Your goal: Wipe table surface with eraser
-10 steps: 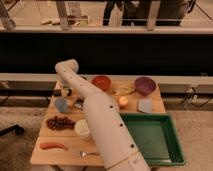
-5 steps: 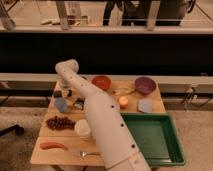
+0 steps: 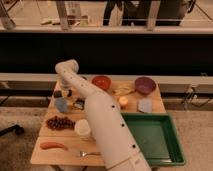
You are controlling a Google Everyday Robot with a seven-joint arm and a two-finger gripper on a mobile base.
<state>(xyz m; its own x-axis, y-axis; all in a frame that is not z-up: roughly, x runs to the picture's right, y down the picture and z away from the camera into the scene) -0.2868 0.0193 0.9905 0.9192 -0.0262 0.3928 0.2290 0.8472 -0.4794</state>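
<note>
The light tan table surface (image 3: 65, 137) holds several items. My white arm rises from the front middle and bends over the table's far left corner. My gripper (image 3: 66, 91) points down there, just above the tabletop. Something small and black shows at the gripper's left, near the table's left edge. I cannot tell whether it is part of the gripper or a separate thing, or whether the gripper touches anything there.
A blue-grey cup (image 3: 61, 104) and a dark object (image 3: 79, 104) sit just in front of the gripper. Also on the table: red bowl (image 3: 101, 81), purple bowl (image 3: 145, 85), blue-grey sponge (image 3: 145, 105), grapes (image 3: 60, 122), white cup (image 3: 82, 128), sausage (image 3: 52, 145), green tray (image 3: 172, 150).
</note>
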